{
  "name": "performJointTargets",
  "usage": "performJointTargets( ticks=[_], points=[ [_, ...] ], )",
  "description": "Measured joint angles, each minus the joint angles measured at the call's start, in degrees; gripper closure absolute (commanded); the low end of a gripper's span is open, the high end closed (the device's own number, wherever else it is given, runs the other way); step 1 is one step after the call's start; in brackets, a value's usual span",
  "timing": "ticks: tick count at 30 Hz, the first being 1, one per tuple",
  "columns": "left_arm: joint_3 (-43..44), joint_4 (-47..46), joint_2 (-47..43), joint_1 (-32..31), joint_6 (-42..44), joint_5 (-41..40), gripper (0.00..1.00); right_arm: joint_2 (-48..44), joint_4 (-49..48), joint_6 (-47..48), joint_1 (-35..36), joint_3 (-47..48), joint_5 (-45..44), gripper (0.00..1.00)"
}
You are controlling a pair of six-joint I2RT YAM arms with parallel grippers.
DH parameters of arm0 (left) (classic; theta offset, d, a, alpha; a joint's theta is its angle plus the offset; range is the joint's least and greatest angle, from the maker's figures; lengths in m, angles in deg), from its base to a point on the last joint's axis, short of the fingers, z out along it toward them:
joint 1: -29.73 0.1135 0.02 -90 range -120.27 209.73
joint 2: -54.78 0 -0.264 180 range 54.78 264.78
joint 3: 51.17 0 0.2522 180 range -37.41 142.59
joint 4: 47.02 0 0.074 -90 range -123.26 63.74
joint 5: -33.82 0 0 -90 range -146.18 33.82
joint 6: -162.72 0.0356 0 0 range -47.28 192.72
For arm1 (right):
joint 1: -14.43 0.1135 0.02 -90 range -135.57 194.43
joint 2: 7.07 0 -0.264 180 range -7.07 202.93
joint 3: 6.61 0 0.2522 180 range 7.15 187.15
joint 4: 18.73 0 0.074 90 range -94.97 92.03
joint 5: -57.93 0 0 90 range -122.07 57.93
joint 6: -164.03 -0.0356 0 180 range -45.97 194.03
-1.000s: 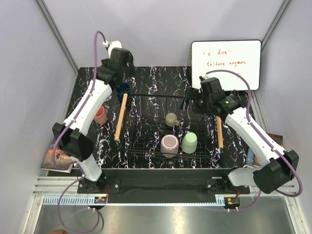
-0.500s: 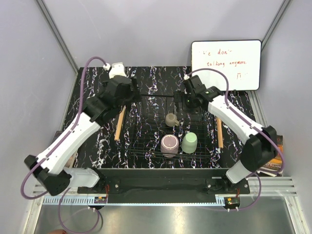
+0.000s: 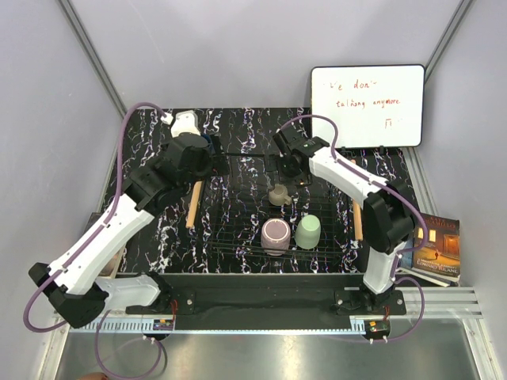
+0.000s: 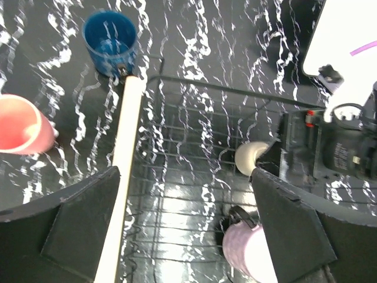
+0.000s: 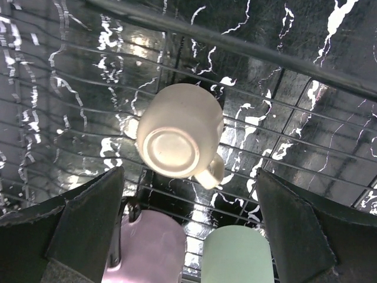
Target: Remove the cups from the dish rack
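You are holding both hands spread wide, and neither one is gripping anything.

Your right hand (image 5: pixel 189 177) is hanging directly above the small plain beige cup (image 5: pixel 177 132). That cup is sitting base-up on the wire in the far middle part of the low black wire-grid dish rack (image 3: pixel 238 229). The two dark fingers (image 5: pixel 82 230) are standing off to either side of the cup, apart from it.

Your left hand (image 4: pixel 184 177) is hovering over the far left part of the rack, just inside the light wooden bar (image 4: pixel 121 171) that is running along the rack's left side.

Two more cups are sitting in the near half of the rack, just beside each other. The small mauve cup (image 3: pixel 276 235) is on the left, and the small mint green cup (image 3: pixel 308 231) is on the right. Both are lying nearer to you than the beige cup.

Two cups are already standing outside the rack on the black white-veined marble-look counter (image 3: pixel 253 127). The small dark blue cup (image 4: pixel 110 35) is resting mouth-up just beyond the rack's far left corner, right at the far end of the wooden bar. The small pink cup (image 4: pixel 17 124) is sitting to the left of that bar, clear of the rack.
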Motion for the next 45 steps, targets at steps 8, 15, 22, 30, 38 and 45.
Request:
performJointTargets(
  ticks=[8, 15, 22, 30, 38, 45],
  points=[
    [-4.9, 0.3, -2.0, 0.3, -1.2, 4.5, 0.01, 3.0, -1.4, 0.0, 0.0, 0.0, -0.9, 0.0],
    [-5.2, 0.1, -4.1, 0.4, -1.2, 4.4, 0.01, 6.3, -2.0, 0.2, 0.0, 2.2, -1.3, 0.05],
    [-6.5, 0.0, -4.6, 0.4, -1.0, 4.4, 0.01, 7.5, -3.6, 0.0, 0.1, 3.2, -1.3, 0.12],
    [-7.9, 0.0, -5.0, 0.4, -1.0, 4.5, 0.01, 7.6, -6.4, -1.8, 1.5, -0.3, -1.0, 0.21],
    [-8.0, 0.0, -5.0, 0.4, -1.0, 4.7, 0.01, 7.6, -9.1, -3.8, 2.7, -2.9, -2.1, 0.41],
    [-8.6, -0.2, -5.1, 0.4, -0.9, 4.9, 0.01, 6.4, -10.2, -4.6, 3.2, -4.4, -3.4, 0.9]
  ],
)
